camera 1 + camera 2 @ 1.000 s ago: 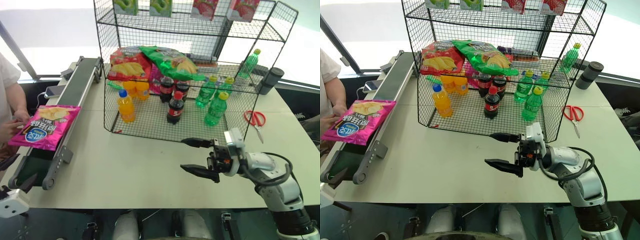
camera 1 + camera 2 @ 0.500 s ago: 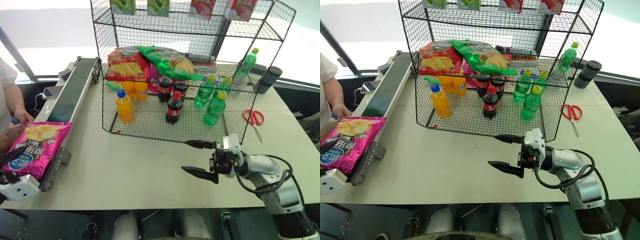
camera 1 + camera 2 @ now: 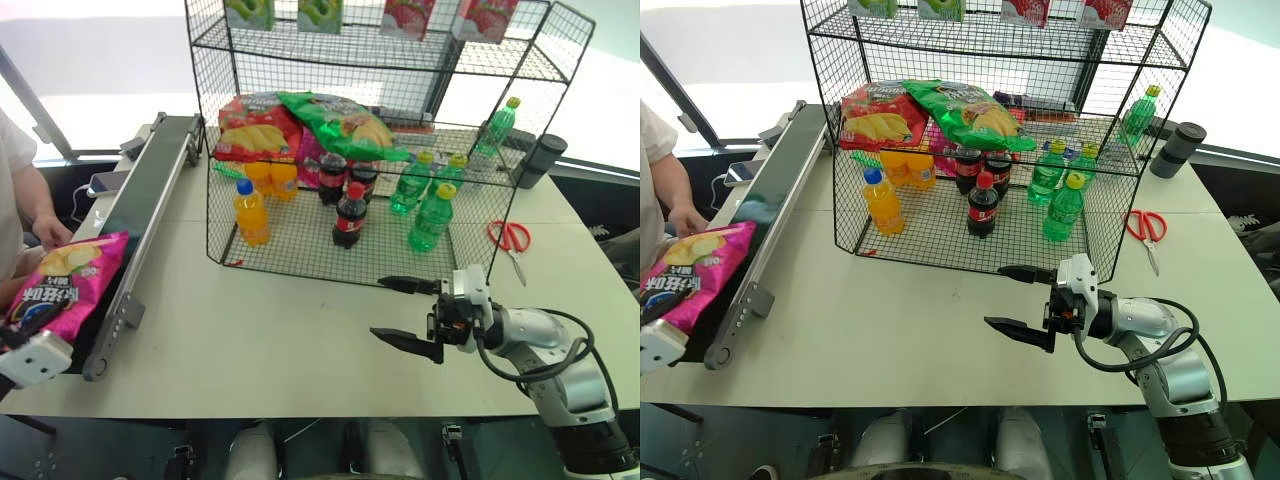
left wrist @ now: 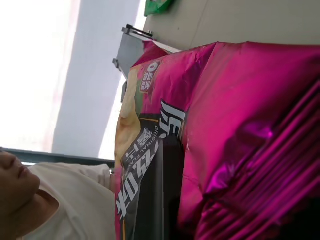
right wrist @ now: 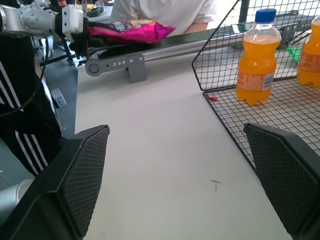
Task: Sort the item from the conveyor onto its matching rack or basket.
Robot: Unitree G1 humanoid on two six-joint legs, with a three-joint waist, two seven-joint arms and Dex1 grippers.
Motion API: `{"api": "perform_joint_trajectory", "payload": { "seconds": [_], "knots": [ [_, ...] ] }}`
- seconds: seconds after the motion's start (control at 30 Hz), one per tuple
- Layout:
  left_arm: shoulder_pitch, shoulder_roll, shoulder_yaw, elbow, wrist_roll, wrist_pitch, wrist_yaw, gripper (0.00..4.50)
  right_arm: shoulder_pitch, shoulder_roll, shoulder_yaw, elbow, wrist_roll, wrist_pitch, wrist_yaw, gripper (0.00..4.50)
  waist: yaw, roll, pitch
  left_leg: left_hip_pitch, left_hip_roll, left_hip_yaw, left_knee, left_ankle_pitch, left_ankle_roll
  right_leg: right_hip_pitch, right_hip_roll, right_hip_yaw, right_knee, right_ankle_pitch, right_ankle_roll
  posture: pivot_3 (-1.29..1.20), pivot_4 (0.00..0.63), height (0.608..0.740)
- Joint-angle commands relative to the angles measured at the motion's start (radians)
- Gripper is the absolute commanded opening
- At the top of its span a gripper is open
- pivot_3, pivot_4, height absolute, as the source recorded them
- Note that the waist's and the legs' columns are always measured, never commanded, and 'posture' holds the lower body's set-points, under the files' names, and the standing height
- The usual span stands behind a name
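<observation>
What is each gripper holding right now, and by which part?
The left gripper is shut on the pink snack bag, at its near end. The right gripper is open, holding nothing.

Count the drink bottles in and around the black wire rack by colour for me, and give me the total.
Orange bottles: 3
Dark cola bottles: 3
Green bottles: 4, one of them standing apart at the far right
Total: 10
</observation>
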Motion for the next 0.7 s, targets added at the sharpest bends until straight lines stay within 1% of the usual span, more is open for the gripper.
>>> {"api": "perform_joint_trajectory", "payload": {
  "seconds": [0.03, 0.07, 0.1, 0.13, 0.2, 0.23, 0.27, 0.3, 0.4, 0.43, 0.5, 0.53, 0.57, 0.63, 0.67, 0.7],
  "knots": [
    [-0.013, -0.018, 0.014, -0.119, -0.315, 0.087, -0.177, 0.03, -0.002, -0.006, -0.021, -0.003, 0.0, -0.019, -0.001, 4.5, 0.0, 0.0, 0.0, 0.0, 0.0, 0.0, 0.0, 0.0, 0.0, 0.0, 0.0, 0.0, 0.0, 0.0, 0.0, 0.0, 0.15, 0.726],
    [-0.01, -0.028, 0.019, -0.241, -0.505, 0.206, -0.284, 0.03, -0.005, -0.005, -0.021, 0.001, -0.001, -0.019, -0.001, 4.5, 0.0, 0.0, 0.0, 0.0, 0.0, 0.0, 0.0, 0.0, 0.0, 0.0, 0.0, 0.0, 0.0, 0.0, 0.0, 0.0, 0.15, 0.726],
    [-0.001, -0.033, 0.031, -0.381, -0.726, 0.381, -0.393, 0.03, -0.008, -0.005, -0.022, 0.007, -0.001, -0.02, 0.001, 4.5, 0.001, 0.0, 0.0, 0.0, 0.0, 0.0, 0.0, 0.0, 0.0, 0.001, 0.0, 0.0, 0.0, 0.0, 0.0, 0.0, 0.15, 0.726],
    [0.008, -0.036, 0.047, -0.478, -0.873, 0.511, -0.466, 0.03, -0.01, -0.006, -0.022, 0.011, -0.002, -0.021, 0.002, 4.5, 0.002, -0.001, 0.0, 0.0, 0.0, 0.0, 0.001, 0.0, -0.001, 0.001, 0.0, 0.0, 0.0, 0.0, 0.0, 0.0, 0.15, 0.726],
    [0.0, -0.009, 0.102, -0.666, -1.149, 0.771, -0.527, 0.03, -0.017, -0.008, -0.023, 0.022, -0.003, -0.024, 0.007, 4.5, 0.001, -0.001, 0.0, 0.0, 0.0, -0.001, 0.002, 0.001, -0.001, 0.003, -0.001, 0.0, 0.0, 0.0, 0.0, 0.0, 0.15, 0.726],
    [-0.012, 0.013, 0.128, -0.739, -1.246, 0.87, -0.549, 0.03, -0.021, -0.01, -0.023, 0.028, -0.003, -0.024, 0.01, 4.5, 0.0, -0.001, 0.0, 0.0, 0.0, -0.001, 0.002, 0.001, -0.001, 0.006, -0.001, 0.0, 0.001, 0.0, 0.0, 0.0, 0.15, 0.726],
    [-0.02, 0.03, 0.151, -0.794, -1.317, 0.956, -0.562, 0.03, -0.024, -0.011, -0.024, 0.032, -0.003, -0.024, 0.012, 4.5, 0.0, -0.001, 0.0, 0.0, 0.0, -0.002, 0.002, 0.001, -0.002, 0.007, 0.0, 0.0, 0.001, 0.0, 0.0, 0.0, 0.15, 0.726],
    [-0.025, 0.037, 0.171, -0.826, -1.353, 1.016, -0.57, 0.03, -0.026, -0.012, -0.024, 0.035, -0.002, -0.024, 0.013, 4.5, 0.0, -0.001, 0.0, 0.0, 0.0, -0.002, 0.002, 0.001, -0.002, 0.007, 0.0, 0.0, 0.001, 0.0, 0.0, 0.0, 0.15, 0.726],
    [0.037, 0.054, 0.246, -0.909, -1.647, 1.328, -0.605, 0.03, -0.035, -0.018, -0.027, 0.035, 0.017, 0.0, 0.017, 4.5, -0.01, 0.001, 0.0, 0.001, 0.0, -0.002, 0.002, 0.002, -0.004, 0.007, 0.002, 0.001, 0.001, 0.0, 0.0, 0.0, 0.15, 0.726],
    [0.061, 0.052, 0.272, -0.917, -1.708, 1.406, -0.626, 0.03, -0.036, -0.022, -0.029, 0.031, 0.028, 0.017, 0.017, 4.5, -0.012, 0.004, 0.001, 0.002, 0.0, -0.002, 0.002, 0.003, -0.005, 0.007, 0.003, 0.002, 0.0, 0.0, 0.0, 0.0, 0.15, 0.726],
    [0.106, 0.044, 0.313, -0.915, -1.742, 1.508, -0.676, 0.03, -0.029, -0.03, -0.033, 0.011, 0.052, 0.05, 0.018, 4.5, -0.014, 0.006, 0.002, 0.002, 0.0, -0.003, 0.0, 0.004, -0.007, 0.006, 0.005, 0.004, 0.0, 0.0, 0.0, 0.0, 0.15, 0.726],
    [0.137, 0.046, 0.333, -0.912, -1.83, 1.598, -0.687, 0.03, -0.02, -0.039, -0.038, -0.009, 0.086, 0.098, 0.016, 4.5, -0.013, 0.005, 0.002, 0.002, -0.001, -0.003, 0.0, 0.004, -0.007, 0.005, 0.006, 0.004, 0.0, 0.0, 0.0, 0.0, 0.15, 0.726],
    [0.152, 0.042, 0.342, -0.922, -1.883, 1.655, -0.69, 0.03, -0.011, -0.049, -0.042, -0.03, 0.117, 0.141, 0.018, 4.5, -0.01, 0.004, 0.002, 0.001, 0.0, -0.004, 0.0, 0.005, -0.008, 0.005, 0.008, 0.004, 0.0, 0.0, 0.0, 0.0, 0.15, 0.726],
    [0.148, 0.027, 0.35, -0.943, -1.934, 1.712, -0.682, 0.03, -0.002, -0.064, -0.045, -0.057, 0.149, 0.189, 0.017, 4.5, -0.003, 0.005, 0.002, 0.001, 0.0, -0.005, 0.0, 0.005, -0.008, 0.005, 0.009, 0.004, 0.0, -0.001, -0.001, 0.0, 0.15, 0.726],
    [0.13, 0.016, 0.326, -0.961, -1.961, 1.727, -0.659, 0.03, 0.002, -0.067, -0.042, -0.066, 0.149, 0.198, 0.011, 4.5, 0.002, 0.005, 0.002, 0.001, 0.0, -0.006, 0.0, 0.005, -0.008, 0.005, 0.008, 0.004, 0.0, -0.001, -0.001, 0.0, 0.15, 0.726],
    [0.113, 0.004, 0.3, -0.972, -2.03, 1.746, -0.621, 0.03, 0.005, -0.075, -0.037, -0.075, 0.16, 0.232, 0.003, 4.5, 0.005, 0.005, 0.002, 0.001, 0.0, -0.006, 0.0, 0.005, -0.008, 0.005, 0.008, 0.004, 0.0, -0.001, -0.002, 0.0, 0.15, 0.726]
  ]
}}
